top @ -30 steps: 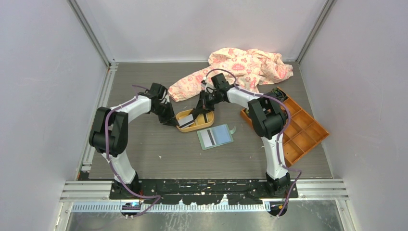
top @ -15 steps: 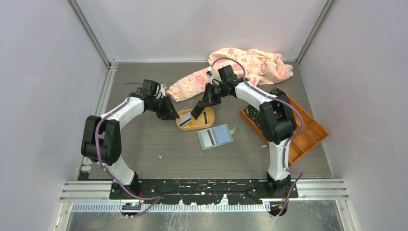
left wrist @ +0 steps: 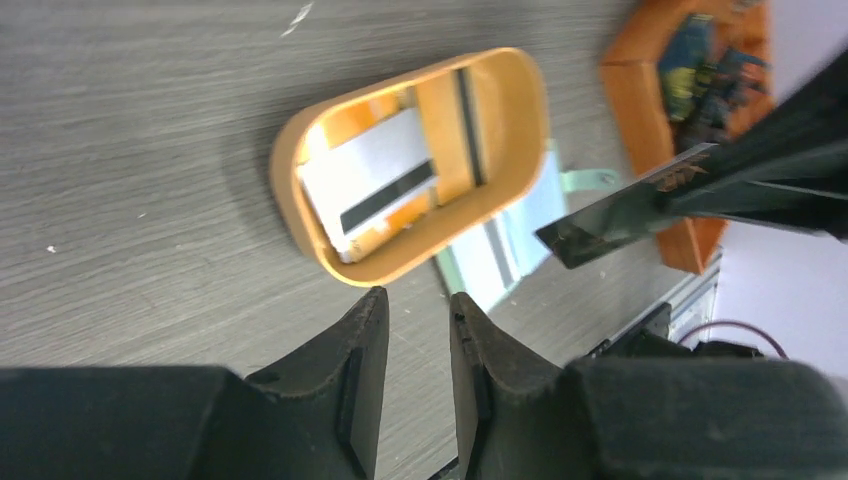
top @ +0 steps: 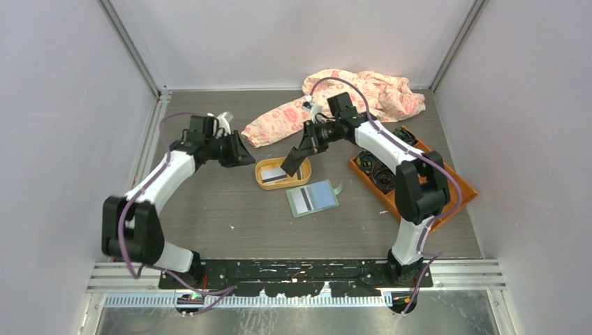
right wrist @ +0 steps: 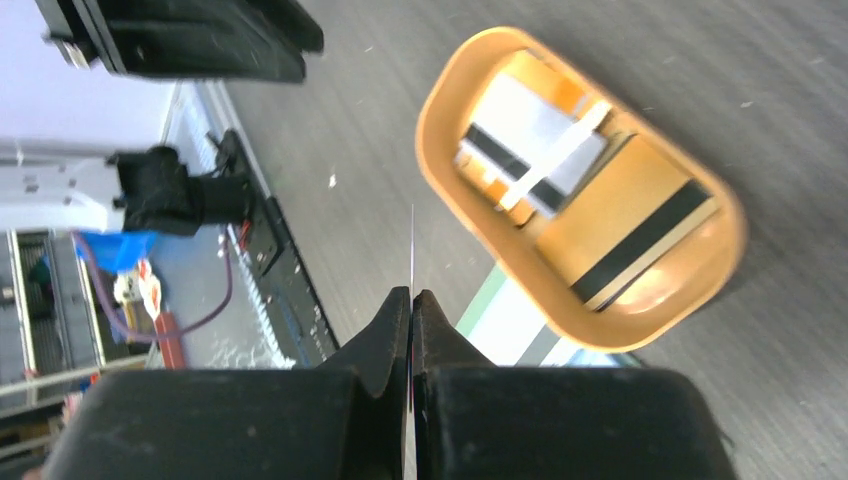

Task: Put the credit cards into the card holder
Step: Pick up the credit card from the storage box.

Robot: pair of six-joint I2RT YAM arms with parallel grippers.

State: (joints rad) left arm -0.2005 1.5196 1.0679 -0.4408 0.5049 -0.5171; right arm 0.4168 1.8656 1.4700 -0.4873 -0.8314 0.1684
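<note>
Orange oval tray point(left wrist: 285, 190), compartmented box point(top: 447, 192), floral cloth point(top: 349, 94)

the left gripper point(left wrist: 416, 296) has backed off the orange tray point(top: 283, 188) toward ten o'clock, its jaws now slightly parted, while the right gripper point(right wrist: 411, 295), pinched shut on a credit card point(top: 292, 165), has lifted it clear of the tray and up toward one o'clock.
</note>
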